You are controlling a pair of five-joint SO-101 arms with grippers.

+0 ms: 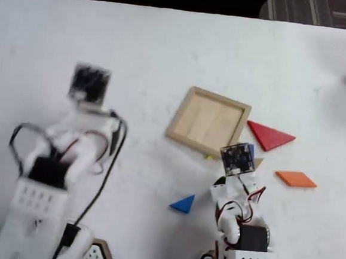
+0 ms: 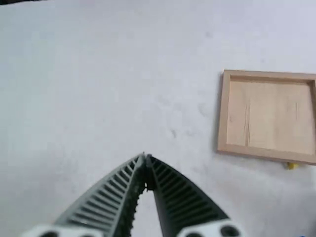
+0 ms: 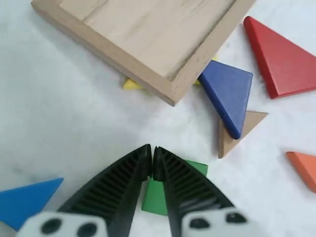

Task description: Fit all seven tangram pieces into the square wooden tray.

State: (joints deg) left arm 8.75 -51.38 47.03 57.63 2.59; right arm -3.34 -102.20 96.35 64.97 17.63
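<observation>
Beneath tray (image 3: 98, 42) – yellow piece (image 3: 132, 85) (perhaps wedged).

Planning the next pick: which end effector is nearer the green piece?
Right. The right end effector hangs directly over the green piece; the left end effector is far off, beyond the wooden tray.

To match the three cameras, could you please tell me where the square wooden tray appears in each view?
High view: wooden tray mid-table, left of the red triangle.
Left wrist view: wooden tray apart from the shut fingers.
Right wrist view: wooden tray's corner beside the dark blue triangle.
Shared landmark: yellow piece peeking from under its edge.
</observation>
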